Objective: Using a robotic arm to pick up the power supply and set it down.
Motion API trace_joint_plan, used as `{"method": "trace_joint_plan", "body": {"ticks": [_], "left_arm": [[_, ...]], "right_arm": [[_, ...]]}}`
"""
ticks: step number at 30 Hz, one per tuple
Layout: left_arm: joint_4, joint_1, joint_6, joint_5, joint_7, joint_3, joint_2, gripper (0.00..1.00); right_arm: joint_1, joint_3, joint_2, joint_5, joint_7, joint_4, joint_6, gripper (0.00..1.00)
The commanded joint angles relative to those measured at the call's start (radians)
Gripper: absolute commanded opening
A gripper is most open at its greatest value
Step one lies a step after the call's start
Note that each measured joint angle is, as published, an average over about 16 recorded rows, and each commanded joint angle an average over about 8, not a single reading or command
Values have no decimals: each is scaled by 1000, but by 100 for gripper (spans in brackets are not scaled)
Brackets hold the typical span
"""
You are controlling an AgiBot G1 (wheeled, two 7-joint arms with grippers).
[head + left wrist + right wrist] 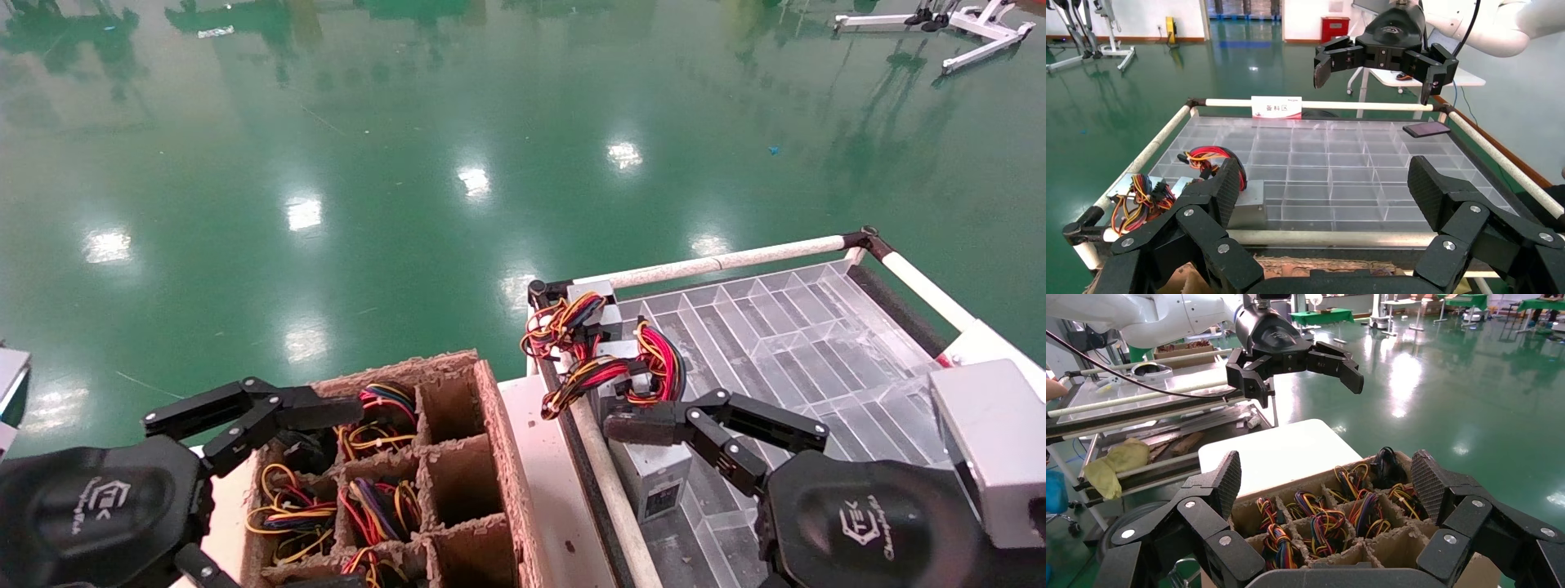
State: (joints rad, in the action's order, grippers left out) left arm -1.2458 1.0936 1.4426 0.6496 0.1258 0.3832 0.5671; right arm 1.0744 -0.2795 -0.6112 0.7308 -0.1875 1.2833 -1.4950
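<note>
The power supply (650, 478) lies in the clear divided tray (784, 343), just below and free of the right gripper (654, 420), whose jaws are spread wide, while the left gripper (237, 416), also released, hovers over the cardboard box (490, 457).

Glossy green floor (409, 147) with lamp reflections, white metal stand (964, 24) far off.

Bright overhead lamps throw white glare patches across the glossy green floor (458, 180); shadows seem soft and faint.
</note>
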Motion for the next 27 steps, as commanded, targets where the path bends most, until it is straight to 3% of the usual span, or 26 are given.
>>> {"method": "trace_joint_plan", "body": {"ticks": [1,2,4,7,8,27], "left_arm": [[0,0,0,0,0,0,0,73],[0,0,0,0,0,0,0,61],[0,0,0,0,0,0,0,46],[0,0,0,0,0,0,0,8],[0,0,0,0,0,0,0,0],[0,0,0,0,0,0,0,0]], "right_arm": [[0,0,0,0,0,0,0,100],[0,0,0,0,0,0,0,100],[0,0,0,0,0,0,0,100],[0,0,0,0,0,0,0,100],[0,0,0,0,0,0,0,100],[-1,-1,0,1,-1,0,0,100]]}}
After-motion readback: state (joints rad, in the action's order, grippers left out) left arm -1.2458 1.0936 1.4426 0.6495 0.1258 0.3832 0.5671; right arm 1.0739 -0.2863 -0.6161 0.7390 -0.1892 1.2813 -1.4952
